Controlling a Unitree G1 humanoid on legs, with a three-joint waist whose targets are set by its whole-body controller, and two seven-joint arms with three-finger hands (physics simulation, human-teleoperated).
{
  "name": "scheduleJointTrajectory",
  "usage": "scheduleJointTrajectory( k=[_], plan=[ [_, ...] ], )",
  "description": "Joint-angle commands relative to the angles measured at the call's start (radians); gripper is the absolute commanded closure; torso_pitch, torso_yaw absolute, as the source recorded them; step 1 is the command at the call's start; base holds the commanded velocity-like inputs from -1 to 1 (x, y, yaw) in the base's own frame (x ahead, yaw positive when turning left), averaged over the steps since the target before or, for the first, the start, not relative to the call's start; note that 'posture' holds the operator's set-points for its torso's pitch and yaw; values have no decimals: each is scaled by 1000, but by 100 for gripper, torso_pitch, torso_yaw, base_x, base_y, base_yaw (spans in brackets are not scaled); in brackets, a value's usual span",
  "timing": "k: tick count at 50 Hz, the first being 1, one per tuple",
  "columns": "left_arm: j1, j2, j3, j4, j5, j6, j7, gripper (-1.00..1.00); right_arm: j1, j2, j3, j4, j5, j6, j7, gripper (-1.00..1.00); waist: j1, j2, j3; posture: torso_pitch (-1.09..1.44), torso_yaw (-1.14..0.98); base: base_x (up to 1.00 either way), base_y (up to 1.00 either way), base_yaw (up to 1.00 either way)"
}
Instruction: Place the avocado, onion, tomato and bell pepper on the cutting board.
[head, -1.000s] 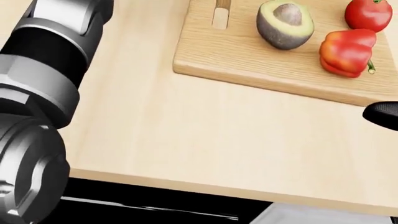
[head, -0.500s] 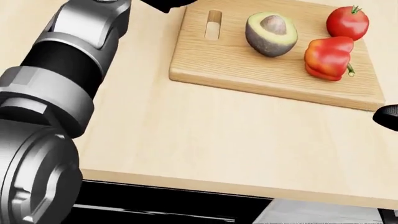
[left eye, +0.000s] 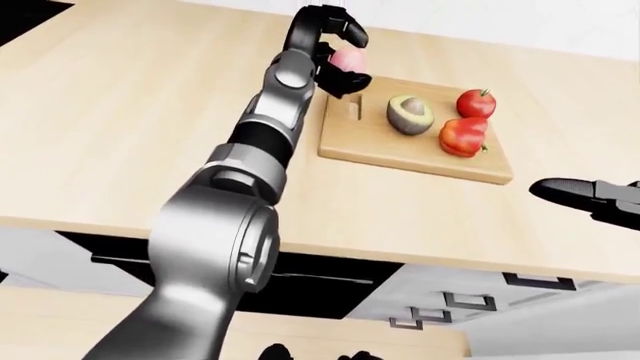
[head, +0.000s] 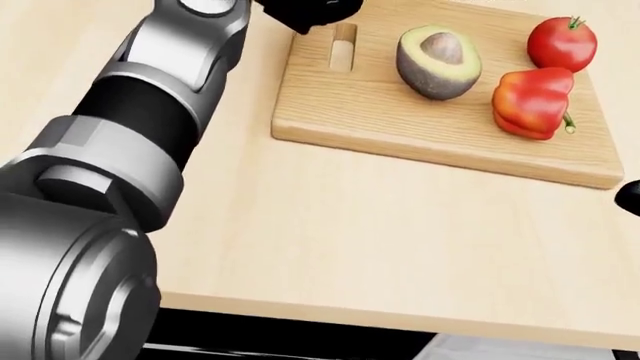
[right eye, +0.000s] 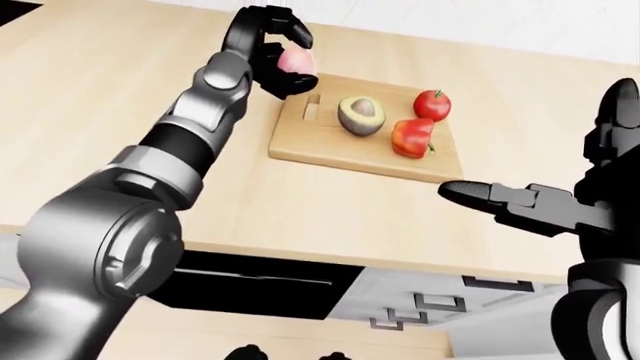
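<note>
A wooden cutting board (left eye: 400, 154) lies on the counter. On it sit a halved avocado (left eye: 410, 114), a red tomato (left eye: 476, 103) and a red bell pepper (left eye: 462, 136). My left hand (left eye: 338, 56) is shut on a pinkish onion (left eye: 349, 59), held above the board's left end by the handle slot (head: 343, 43). Part of my right arm shows over the counter, right of and below the board, the hand out of view.
The light wood counter (left eye: 130, 135) stretches left of the board. Its near edge (head: 400, 319) runs along the bottom of the head view, with dark cabinet fronts (left eye: 330, 281) below. My left arm (head: 120, 172) fills the head view's left side.
The head view has shifted, so the board sits lower and left in the picture. My left arm has reached farther toward the board's left end; the onion-holding hand now shows at the top edge.
</note>
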Motion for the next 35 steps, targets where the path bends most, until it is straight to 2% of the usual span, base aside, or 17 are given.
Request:
scheduleJointTrajectory(
  k=[1, 16, 22, 26, 29, 30, 35],
  plan=[
    [-48, 4, 0, -47, -3, -31, 1, 97, -16, -22, -26, -9, -1, -22, -11, -100, 1, -5, -36, 24, 15, 0, 0, 0],
    [-43, -35, -8, -46, 2, -36, -19, 98, 4, -35, -37, -9, 19, -39, -25, -100, 7, -8, -34, 24, 15, 0, 0, 0],
    [-40, -46, -11, -46, 4, -34, -28, 95, 38, -55, -82, -9, 57, -55, -30, -100, 10, -10, -34, 24, 15, 0, 0, 0],
    [-36, -50, -11, -47, 4, -35, -28, 92, 45, -62, -76, -9, 66, -65, -43, -100, 8, -10, -32, 24, 15, 0, 0, 0],
    [-37, -49, -9, -46, 2, -31, -32, 81, 46, -62, -70, -9, 61, -68, -44, -100, 7, -11, -33, 24, 15, 0, 0, 0],
    [-38, -49, -10, -47, 2, -31, -33, 65, 49, -61, -72, -9, 61, -68, -43, -100, 7, -11, -33, 24, 15, 0, 0, 0],
    [-38, -50, -10, -47, 1, -31, -33, 48, 53, -57, -65, -9, 49, -74, -40, -100, 5, -12, -33, 24, 15, 0, 0, 0]
  ],
)
